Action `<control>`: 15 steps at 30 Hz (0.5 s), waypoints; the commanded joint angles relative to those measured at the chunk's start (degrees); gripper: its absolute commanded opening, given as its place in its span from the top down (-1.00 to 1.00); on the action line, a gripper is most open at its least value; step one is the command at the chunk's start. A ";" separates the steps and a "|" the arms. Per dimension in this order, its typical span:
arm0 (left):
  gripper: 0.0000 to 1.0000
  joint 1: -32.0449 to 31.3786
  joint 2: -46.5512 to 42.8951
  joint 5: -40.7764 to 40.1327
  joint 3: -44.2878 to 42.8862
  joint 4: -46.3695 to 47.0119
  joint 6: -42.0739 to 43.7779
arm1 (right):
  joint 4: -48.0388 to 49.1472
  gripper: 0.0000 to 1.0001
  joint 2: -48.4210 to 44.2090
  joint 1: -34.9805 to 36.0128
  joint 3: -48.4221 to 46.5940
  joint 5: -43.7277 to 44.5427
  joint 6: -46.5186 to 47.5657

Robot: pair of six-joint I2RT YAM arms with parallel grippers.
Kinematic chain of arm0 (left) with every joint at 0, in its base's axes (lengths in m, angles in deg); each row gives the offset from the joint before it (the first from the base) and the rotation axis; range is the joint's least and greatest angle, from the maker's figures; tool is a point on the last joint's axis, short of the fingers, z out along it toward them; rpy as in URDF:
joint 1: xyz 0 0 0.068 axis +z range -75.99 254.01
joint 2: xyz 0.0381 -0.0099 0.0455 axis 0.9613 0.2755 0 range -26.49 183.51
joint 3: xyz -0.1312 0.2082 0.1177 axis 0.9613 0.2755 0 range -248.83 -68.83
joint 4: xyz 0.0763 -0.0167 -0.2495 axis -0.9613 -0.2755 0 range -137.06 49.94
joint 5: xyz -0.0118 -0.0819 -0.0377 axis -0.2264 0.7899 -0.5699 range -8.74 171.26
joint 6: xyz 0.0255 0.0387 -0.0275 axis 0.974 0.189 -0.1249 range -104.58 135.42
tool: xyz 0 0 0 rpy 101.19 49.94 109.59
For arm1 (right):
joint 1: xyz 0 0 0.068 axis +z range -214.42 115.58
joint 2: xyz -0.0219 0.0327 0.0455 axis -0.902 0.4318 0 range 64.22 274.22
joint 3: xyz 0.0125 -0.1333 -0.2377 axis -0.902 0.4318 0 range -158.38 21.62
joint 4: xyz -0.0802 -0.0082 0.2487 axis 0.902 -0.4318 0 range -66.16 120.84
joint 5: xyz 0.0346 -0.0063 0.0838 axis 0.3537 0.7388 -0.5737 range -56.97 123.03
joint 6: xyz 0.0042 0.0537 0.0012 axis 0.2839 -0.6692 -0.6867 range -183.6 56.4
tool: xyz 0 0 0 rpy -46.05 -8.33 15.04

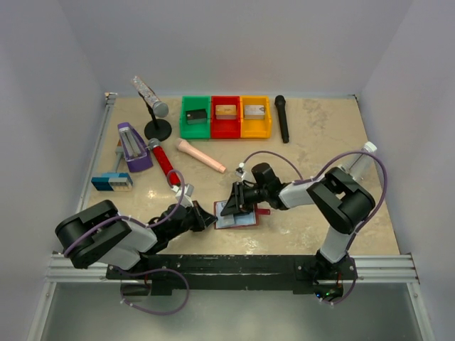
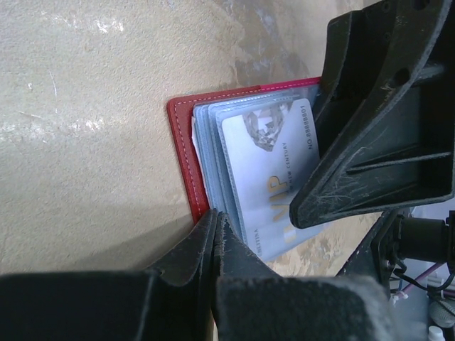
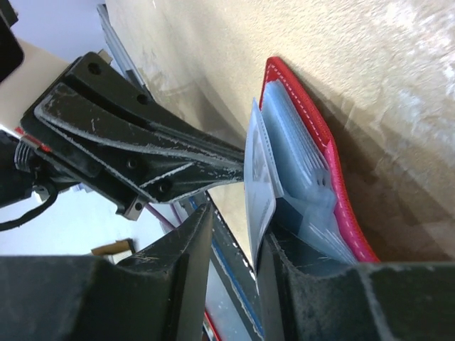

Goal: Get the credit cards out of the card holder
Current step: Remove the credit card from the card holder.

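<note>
The dark red card holder (image 1: pixel 242 220) lies open on the table between both arms, its pale blue clear pockets (image 2: pixel 213 142) fanned out. A pale silver credit card (image 2: pixel 266 177) marked VIP is on top. My left gripper (image 2: pixel 215 219) is shut, and its tips press on the holder's red edge (image 2: pixel 185 163) at the near corner. My right gripper (image 3: pixel 234 224) hovers over the holder with its jaws apart. A pale blue pocket of the holder stands on edge between them. It leans against one finger (image 3: pixel 298 284) and is clear of the other.
Green (image 1: pixel 195 117), red (image 1: pixel 226 117) and yellow (image 1: pixel 256 117) bins with blocks sit at the back. A black microphone (image 1: pixel 282 117) lies beside them. A red microphone (image 1: pixel 163 162), a peach stick (image 1: pixel 200 155), a purple object (image 1: pixel 133 145) and a mic stand (image 1: pixel 158 130) are on the left.
</note>
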 commanded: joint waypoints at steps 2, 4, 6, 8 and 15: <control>1.00 -0.80 0.39 -0.75 2.98 -2.37 -0.95 | -3.00 0.38 -4.61 1.10 -1.27 -1.13 2.36; 1.00 -0.80 0.66 -1.27 2.98 -2.72 -1.22 | -3.53 0.38 -5.23 0.92 -1.09 -1.04 2.45; 1.00 -0.80 0.84 -1.54 2.98 -2.98 -1.31 | -4.14 0.39 -5.67 0.75 -1.00 -0.86 2.89; 1.00 -0.80 1.10 -1.71 2.98 -2.98 -1.39 | -5.19 0.39 -6.37 0.57 -1.00 -0.69 3.33; 1.00 -0.80 1.45 -2.42 2.98 -2.72 -1.66 | -8.62 0.39 -8.04 0.22 -1.18 -0.07 5.09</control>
